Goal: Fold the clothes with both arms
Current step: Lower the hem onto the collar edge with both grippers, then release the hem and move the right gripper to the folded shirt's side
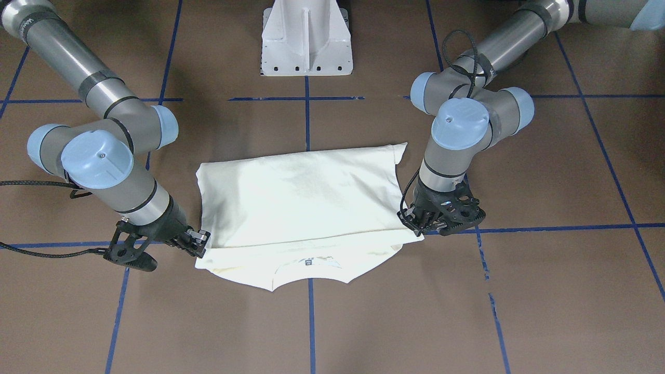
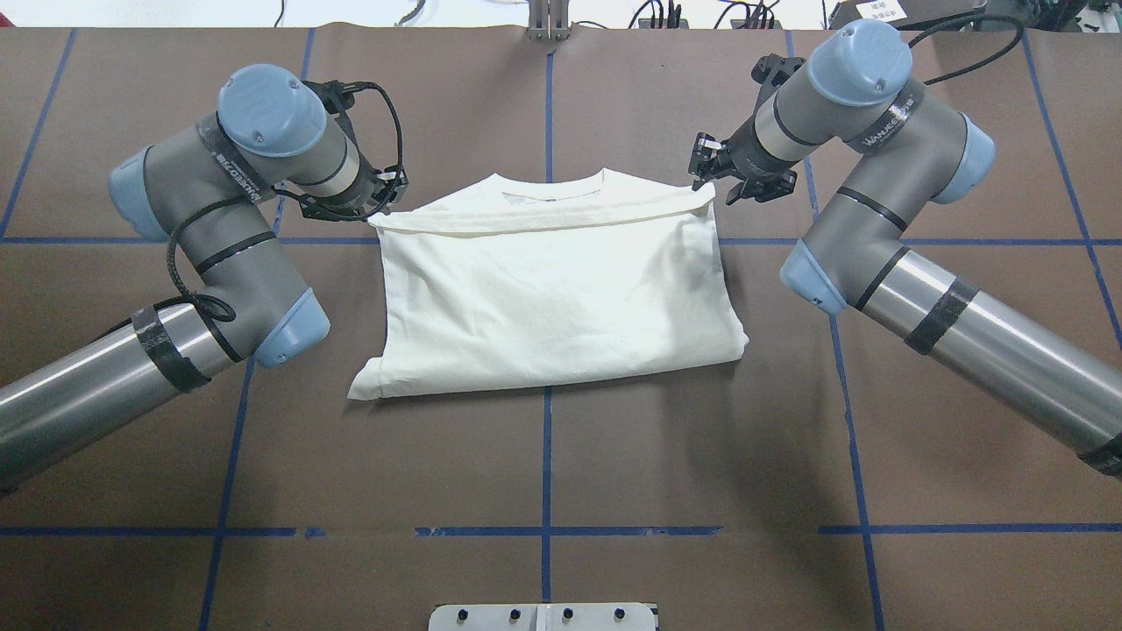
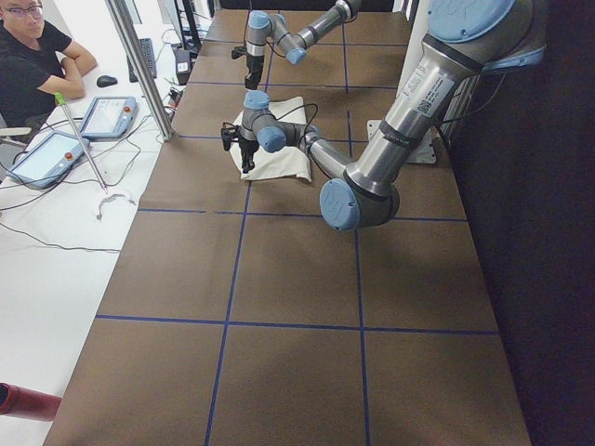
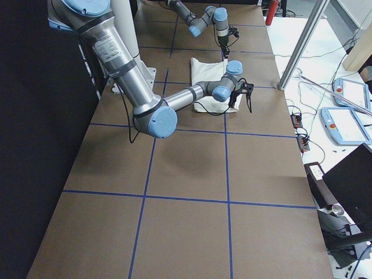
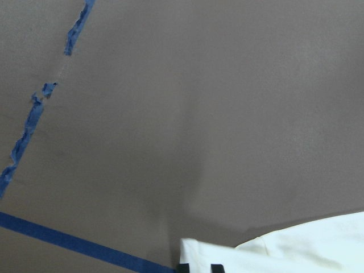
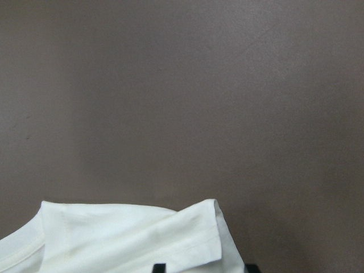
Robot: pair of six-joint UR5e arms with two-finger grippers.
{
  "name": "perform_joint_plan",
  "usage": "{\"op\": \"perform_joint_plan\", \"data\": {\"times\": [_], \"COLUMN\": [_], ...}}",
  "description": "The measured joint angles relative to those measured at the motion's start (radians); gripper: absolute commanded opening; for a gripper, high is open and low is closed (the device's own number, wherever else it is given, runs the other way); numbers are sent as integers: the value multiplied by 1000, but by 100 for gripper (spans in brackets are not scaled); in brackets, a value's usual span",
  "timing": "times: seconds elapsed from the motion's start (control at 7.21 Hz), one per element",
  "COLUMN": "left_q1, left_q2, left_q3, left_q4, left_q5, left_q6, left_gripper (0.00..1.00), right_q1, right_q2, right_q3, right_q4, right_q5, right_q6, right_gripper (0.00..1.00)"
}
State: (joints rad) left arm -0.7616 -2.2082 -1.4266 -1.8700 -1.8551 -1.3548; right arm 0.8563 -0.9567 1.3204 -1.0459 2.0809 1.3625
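I judge one fold done, narrower folds left: the cream-white cloth T-shirt (image 2: 552, 289) lies flat on the brown taped surface (image 2: 543, 456), hem doubled up just short of the collar, plain back showing. The black left end effector (image 2: 383, 200) is opening just above a folded corner; the black right end effector (image 2: 708, 171), I cannot tell.

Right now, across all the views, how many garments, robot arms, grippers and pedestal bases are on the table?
Cream-white folded T-shirt: 1
Grey-silver tubular robot arms with light blue joint caps: 2 (left arm, right arm)
Black grippers: 2 (left gripper, right gripper)
White pedestal base: 1
Total: 6
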Motion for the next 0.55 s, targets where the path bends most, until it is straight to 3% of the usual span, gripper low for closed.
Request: {"op": "perform_joint_plan", "data": {"times": [0.28,0.55], "left_q1": [-3,-4], "left_q2": [-1,4], "left_q3": [-9,-35], "left_q4": [2,5], "left_q5": [0,0], "left_q6": [0,-1], "left_gripper": [100,100], "right_q1": [-24,-102], "right_q2": [-42,-160], "right_q3": [109,244], "right_q4": [-6,-8], "right_q5": [5,-53], "right_q6": [36,70], "right_gripper": [100,100]}}
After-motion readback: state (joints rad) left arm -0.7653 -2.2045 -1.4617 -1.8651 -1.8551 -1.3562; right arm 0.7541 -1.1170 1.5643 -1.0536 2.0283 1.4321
